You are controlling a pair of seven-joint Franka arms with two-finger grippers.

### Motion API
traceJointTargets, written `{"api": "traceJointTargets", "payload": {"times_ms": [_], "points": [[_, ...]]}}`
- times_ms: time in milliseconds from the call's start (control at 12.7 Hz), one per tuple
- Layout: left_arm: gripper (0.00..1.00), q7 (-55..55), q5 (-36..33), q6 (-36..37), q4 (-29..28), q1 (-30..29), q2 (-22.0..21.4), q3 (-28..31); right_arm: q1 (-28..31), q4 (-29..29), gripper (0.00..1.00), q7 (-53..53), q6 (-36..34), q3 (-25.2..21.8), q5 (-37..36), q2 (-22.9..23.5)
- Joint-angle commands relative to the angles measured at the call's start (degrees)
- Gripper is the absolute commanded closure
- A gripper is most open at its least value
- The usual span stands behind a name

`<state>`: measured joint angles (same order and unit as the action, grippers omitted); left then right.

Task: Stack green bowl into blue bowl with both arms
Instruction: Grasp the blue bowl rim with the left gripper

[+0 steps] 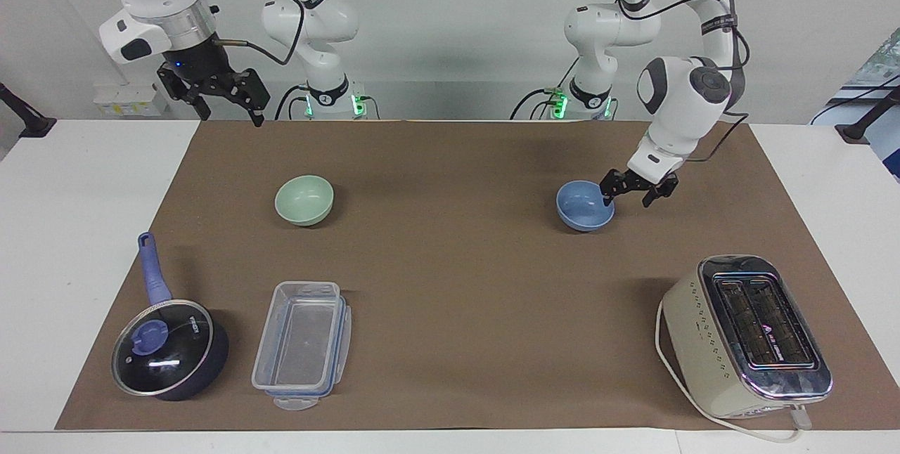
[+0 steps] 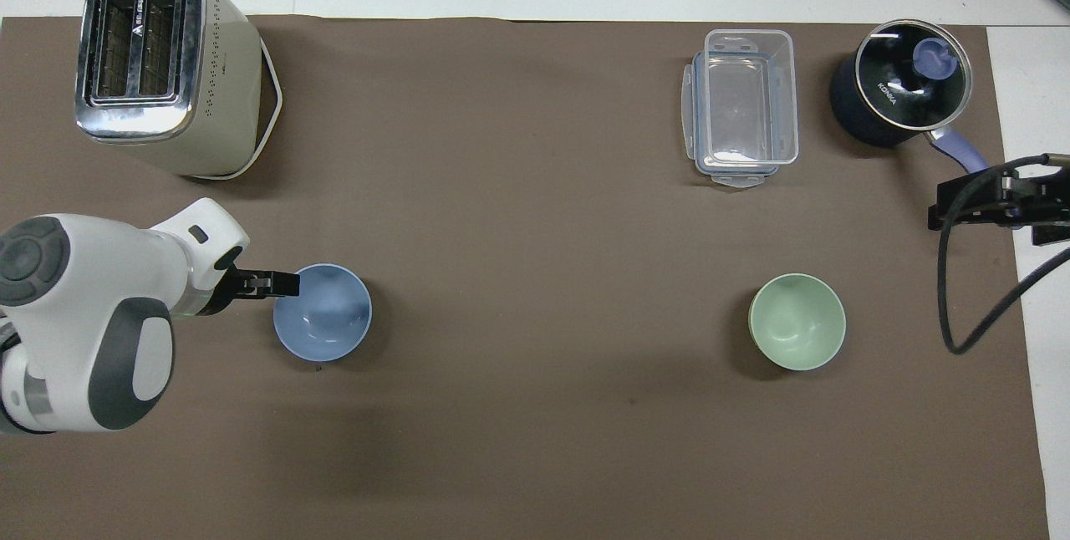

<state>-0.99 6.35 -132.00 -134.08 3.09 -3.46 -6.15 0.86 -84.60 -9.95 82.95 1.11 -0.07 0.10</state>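
**Blue bowl approached at its rim, green bowl untouched**

The green bowl [image 1: 304, 199] is set upright on the brown mat [image 1: 450, 278] toward the right arm's end of the table [image 1: 70, 243], empty and touched by nothing. The blue bowl [image 1: 585, 205] is set upright well apart from it, toward the left arm's end, so each bowl lies within reach of its own arm. The left gripper [image 1: 636, 192] is lowered to the blue bowl's rim on the side toward the table's end, its jaws spread, one finger over the rim; whether contact is made cannot be told. This placement is judged to suit a pinch on the bowl's wall. The right gripper [image 1: 219, 97] is held high over the mat's side edge at the right arm's end of the table, jaws spread, waiting. Farther from the robots, a lidded saucepan [image 1: 169, 348], a clear container [image 1: 302, 345] and a toaster [image 1: 749, 334] are kept outside the lane between the bowls.
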Motion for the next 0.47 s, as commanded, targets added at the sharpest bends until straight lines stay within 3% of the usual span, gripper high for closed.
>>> {"api": "traceJointTargets", "payload": {"times_ms": [0,236,394], "points": [[0.0,0.28,1.04,-5.36,-4.16,2.18,-0.06,0.7,-0.07,-0.04,0.0,-1.12,-0.25,0.3,0.24,-0.1],[0.0,0.02,2.61,-9.41,-6.72,3.41,1.42,0.7,0.02,-0.04,0.0,-1.56,-0.25,0.3,0.69,-0.1],[0.97,0.02,3.14,-8.81,-6.55,3.42,1.52,0.7,0.02,-0.04,0.0,-1.47,-0.25,0.3,0.77,-0.1]]}}
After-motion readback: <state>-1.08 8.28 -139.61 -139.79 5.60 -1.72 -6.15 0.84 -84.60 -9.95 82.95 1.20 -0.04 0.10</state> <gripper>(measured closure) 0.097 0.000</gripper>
